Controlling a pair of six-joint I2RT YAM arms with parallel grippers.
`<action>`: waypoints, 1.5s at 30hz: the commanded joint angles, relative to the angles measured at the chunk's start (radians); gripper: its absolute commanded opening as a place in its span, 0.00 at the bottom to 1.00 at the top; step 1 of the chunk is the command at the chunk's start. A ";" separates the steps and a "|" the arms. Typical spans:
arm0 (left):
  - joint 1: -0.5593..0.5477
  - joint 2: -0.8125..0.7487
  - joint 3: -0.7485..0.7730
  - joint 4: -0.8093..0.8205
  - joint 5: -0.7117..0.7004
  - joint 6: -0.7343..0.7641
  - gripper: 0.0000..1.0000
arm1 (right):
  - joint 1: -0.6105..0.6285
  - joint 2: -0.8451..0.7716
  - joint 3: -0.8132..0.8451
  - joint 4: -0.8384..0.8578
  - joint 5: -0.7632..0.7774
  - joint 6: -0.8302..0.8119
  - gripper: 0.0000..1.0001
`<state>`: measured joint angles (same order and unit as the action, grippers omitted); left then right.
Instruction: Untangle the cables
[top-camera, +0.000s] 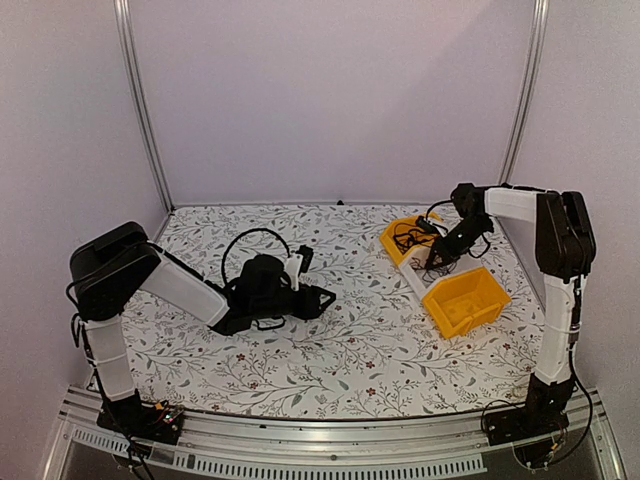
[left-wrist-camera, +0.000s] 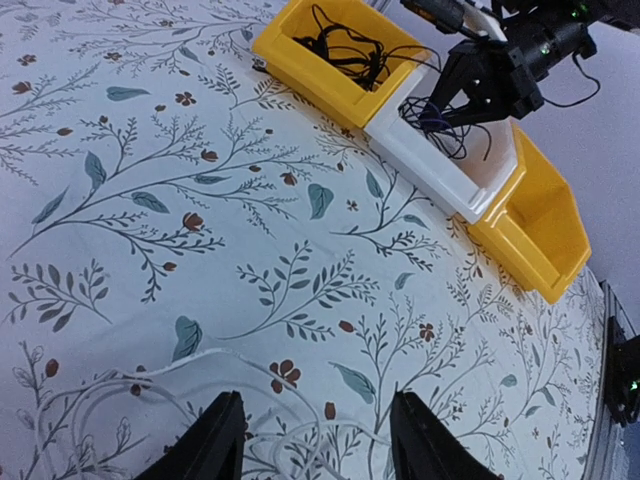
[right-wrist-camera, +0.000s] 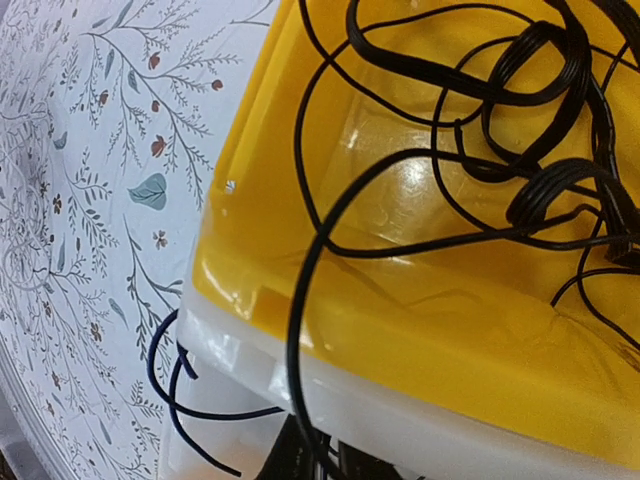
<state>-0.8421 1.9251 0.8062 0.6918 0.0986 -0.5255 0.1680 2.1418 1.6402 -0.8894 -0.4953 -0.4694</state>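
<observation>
Thin white cables (left-wrist-camera: 285, 425) lie looped on the floral table between and just ahead of my left gripper's (left-wrist-camera: 318, 400) two black fingers, which are half open around them. A tangle of black cables (right-wrist-camera: 530, 130) fills the far yellow bin (top-camera: 396, 232). One black cable (right-wrist-camera: 298, 330) runs from that tangle over the bin's rim down into my right gripper (right-wrist-camera: 335, 465), which looks shut on it over the white bin (top-camera: 418, 281). A dark blue cable (right-wrist-camera: 165, 385) loops at the white bin's edge. From the left wrist view, the right gripper (left-wrist-camera: 478, 88) shows with cable hanging under it.
Three bins stand in a row at the right: the far yellow one (left-wrist-camera: 300, 60), the white one (left-wrist-camera: 440, 170) and a near yellow one (top-camera: 467, 300). Aluminium posts and white walls close in the table. The left arm (top-camera: 185, 290) lies low across the left half.
</observation>
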 joint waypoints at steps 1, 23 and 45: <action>0.010 0.027 0.001 0.017 0.015 -0.004 0.49 | -0.003 0.004 0.031 0.013 0.015 0.020 0.18; 0.046 -0.213 -0.012 -0.270 -0.091 0.148 0.51 | 0.014 -0.478 -0.259 0.019 -0.009 -0.074 0.52; 0.089 -0.219 -0.078 -0.346 -0.108 -0.129 0.53 | 0.489 0.059 0.101 0.258 -0.054 0.000 0.56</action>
<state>-0.7612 1.7058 0.7494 0.3149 0.0040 -0.5896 0.6109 2.1101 1.6135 -0.6334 -0.5747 -0.5041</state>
